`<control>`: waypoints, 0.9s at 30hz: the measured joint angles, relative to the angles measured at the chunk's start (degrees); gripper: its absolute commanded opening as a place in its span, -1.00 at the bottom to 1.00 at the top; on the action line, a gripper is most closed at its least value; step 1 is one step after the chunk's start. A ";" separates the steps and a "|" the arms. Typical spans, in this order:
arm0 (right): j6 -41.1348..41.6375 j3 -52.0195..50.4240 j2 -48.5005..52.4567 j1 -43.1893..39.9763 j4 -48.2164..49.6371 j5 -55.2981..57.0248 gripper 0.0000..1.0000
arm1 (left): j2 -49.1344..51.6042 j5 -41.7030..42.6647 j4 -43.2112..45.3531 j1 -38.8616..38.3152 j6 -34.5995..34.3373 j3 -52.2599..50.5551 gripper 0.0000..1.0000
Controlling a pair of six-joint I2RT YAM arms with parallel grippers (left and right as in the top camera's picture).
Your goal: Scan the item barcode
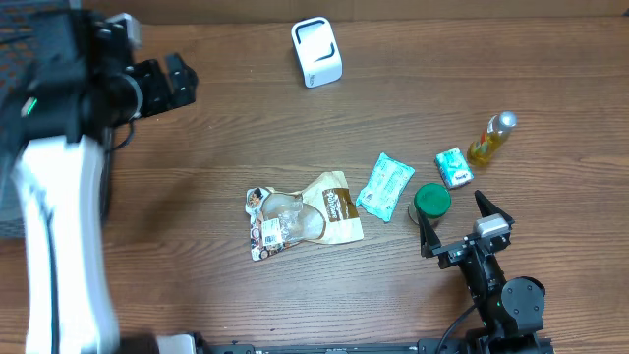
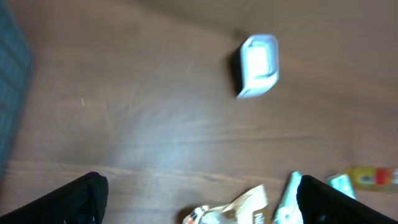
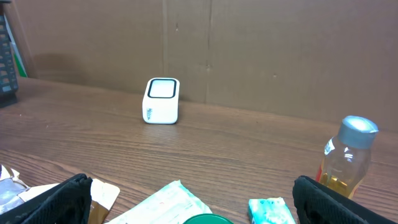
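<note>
Both grippers are empty, fingers wide apart. The left gripper (image 1: 185, 84) is in the upper left of the overhead view. The right gripper (image 1: 458, 218) is at lower right, just beside the green-lid can (image 1: 430, 201). The scanner (image 1: 316, 52) stands at top centre, well apart from the items. Risk, imo: the right fingers may knock the can or the bottle (image 1: 491, 138), bc the items are crowded there. Also, the crinkled snack bag (image 1: 300, 218) at centre may hide its barcode.

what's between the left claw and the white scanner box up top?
Nothing. In the overhead view, only bare brown wooden table lies between the open left claw and the white box-shaped scanner.
</note>
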 measured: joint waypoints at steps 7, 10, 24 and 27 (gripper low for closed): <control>0.02 -0.02 0.00 0.00 -0.02 -0.02 1.00 | -19.12 0.00 -0.02 0.00 0.00 0.46 0.99; 0.00 -0.02 0.00 0.00 0.00 -0.02 1.00 | -24.76 0.00 -1.09 0.00 0.00 0.48 0.99; 0.02 -0.02 0.00 0.00 0.00 0.00 1.00 | -36.15 -0.68 -21.64 0.00 0.02 -2.86 0.99; 0.02 -0.02 0.00 0.00 -0.02 0.02 1.00 | -40.06 -1.60 -22.38 0.00 0.02 -7.37 0.99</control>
